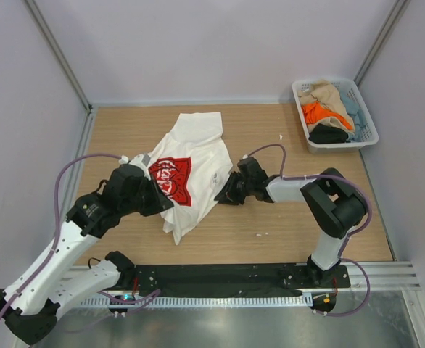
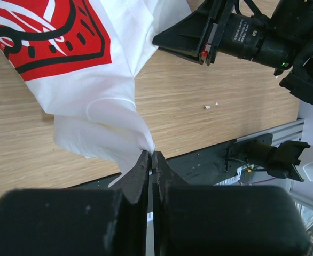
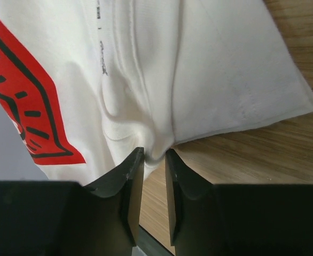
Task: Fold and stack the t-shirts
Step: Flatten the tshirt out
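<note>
The white t-shirt (image 1: pixel 194 148) with a red printed graphic lies crumpled on the wooden table, partly lifted between both arms. My left gripper (image 1: pixel 159 197) is at its left side and is shut on a bunched white fold (image 2: pixel 119 128), pinched at the fingertips (image 2: pixel 143 160). My right gripper (image 1: pixel 224 193) is at the shirt's right edge, where a fold of white cloth (image 3: pixel 199 69) is squeezed between its narrow-set tips (image 3: pixel 155 154). The other t-shirts, tan (image 1: pixel 330 93), orange (image 1: pixel 316 114), pale blue (image 1: pixel 351 106) and black (image 1: pixel 328 135), are piled in the basket.
A white lattice basket (image 1: pixel 341 147) stands at the back right corner of the table. Small white crumbs (image 1: pixel 260 233) lie on the wood near the front. A black rail (image 1: pixel 220 275) runs along the near edge. Grey walls close in on three sides.
</note>
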Robot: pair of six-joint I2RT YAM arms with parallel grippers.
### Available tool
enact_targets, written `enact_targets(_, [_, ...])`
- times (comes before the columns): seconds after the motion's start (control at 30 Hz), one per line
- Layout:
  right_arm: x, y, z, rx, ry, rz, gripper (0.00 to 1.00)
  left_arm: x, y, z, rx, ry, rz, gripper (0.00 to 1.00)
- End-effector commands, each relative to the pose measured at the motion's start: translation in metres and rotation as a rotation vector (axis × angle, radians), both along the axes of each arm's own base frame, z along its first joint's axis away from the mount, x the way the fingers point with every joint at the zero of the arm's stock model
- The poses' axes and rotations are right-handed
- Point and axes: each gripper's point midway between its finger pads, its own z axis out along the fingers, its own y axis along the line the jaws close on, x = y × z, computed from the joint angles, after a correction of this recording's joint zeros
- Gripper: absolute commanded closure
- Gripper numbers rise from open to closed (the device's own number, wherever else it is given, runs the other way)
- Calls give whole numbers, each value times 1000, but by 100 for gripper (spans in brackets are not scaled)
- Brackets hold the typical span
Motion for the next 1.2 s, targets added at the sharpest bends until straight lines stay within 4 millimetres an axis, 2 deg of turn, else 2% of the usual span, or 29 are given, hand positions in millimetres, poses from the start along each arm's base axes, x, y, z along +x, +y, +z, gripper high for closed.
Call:
enact_targets(0.0, [10, 10, 5, 21, -44, 10, 76, 4, 4, 22, -18, -70, 9, 100])
enact_targets(0.07, [18, 16, 10, 21, -69, 30, 95, 7, 12, 23, 18, -88, 30, 100])
enact_targets(0.1, [16, 13, 8, -20, -55, 45, 99, 8, 14, 30, 19, -106, 36, 100])
enact_targets(0.13, [34, 21, 27, -41, -133, 59, 98, 9, 22, 30, 48, -113, 62, 100])
enact_targets(0.2, [40, 35, 49, -41, -178, 93, 99, 12, 34, 44, 77, -159, 100, 100])
enact_targets(0.23, [57, 53, 86, 11, -256, 101, 99, 14, 51, 44, 135, -174, 160, 100])
enact_targets(0.3, [63, 79, 127, 58, -339, 144, 99, 16, 72, 70, 163, -250, 242, 100])
enact_targets(0.33, [76, 99, 179, 123, -437, 152, 99, 13, 85, 75, 194, -263, 276, 100])
enact_targets(0.4, [70, 128, 220, 181, -495, 203, 99, 12, 116, 111, 221, -373, 391, 100])
enact_targets(0.43, [73, 143, 275, 263, -579, 207, 99, 7, 130, 120, 240, -397, 435, 100])
enact_targets(0.5, [59, 164, 321, 376, -616, 246, 99, -4, 163, 161, 227, -505, 565, 100])
enact_targets(0.53, [57, 170, 365, 445, -682, 250, 99, -10, 174, 174, 223, -548, 591, 100])
enact_targets(0.6, [47, 175, 404, 517, -722, 263, 99, -31, 202, 215, 146, -675, 677, 100])
enact_targets(0.63, [41, 170, 440, 568, -777, 261, 99, -35, 207, 237, 108, -758, 683, 100])
enact_targets(0.7, [37, 160, 464, 568, -835, 256, 99, -47, 213, 264, 10, -853, 669, 100])
enact_targets(0.73, [35, 143, 488, 568, -884, 223, 99, -49, 212, 277, -31, -890, 651, 100])
enact_targets(0.77, [37, 132, 488, 542, -878, 204, 99, -48, 206, 283, -58, -905, 613, 100])
enact_targets(0.8, [39, 120, 493, 538, -882, 180, 99, -41, 185, 285, -81, -898, 505, 100])
enact_targets(0.83, [56, 105, 471, 487, -842, 145, 99, -37, 173, 285, -89, -888, 453, 100])
enact_targets(0.87, [46, 81, 488, 499, -873, 123, 99, -33, 159, 281, -95, -872, 403, 100])
enact_targets(0.9, [56, 70, 454, 435, -824, 105, 99, -30, 133, 279, -126, -857, 290, 100])
enact_targets(0.93, [74, 42, 443, 381, -824, 37, 99, -19, 106, 267, -108, -820, 221, 100])
enact_targets(0.97, [66, 10, 451, 366, -839, -7, 99, -16, 83, 262, -131, -793, 155, 100])
enact_targets(1.0, [71, -9, 435, 332, -812, -37, 99, -13, 60, 264, -178, -788, 98, 100])
enact_targets(1.03, [76, -27, 396, 271, -754, -54, 99, -7, 13, 240, -186, -708, -48, 100])
enact_targets(1.07, [82, -68, 388, 213, -749, -119, 99, -5, -13, 230, -226, -655, -103, 100])
enact_targets(1.1, [84, -88, 370, 158, -725, -140, 99, -2, -38, 228, -283, -627, -152, 100])
enact_targets(1.13, [87, -109, 339, 88, -686, -147, 99, -2, -83, 186, -285, -492, -290, 100])
enact_targets(1.17, [87, -141, 331, 50, -679, -184, 99, -6, -108, 173, -349, -409, -346, 100])
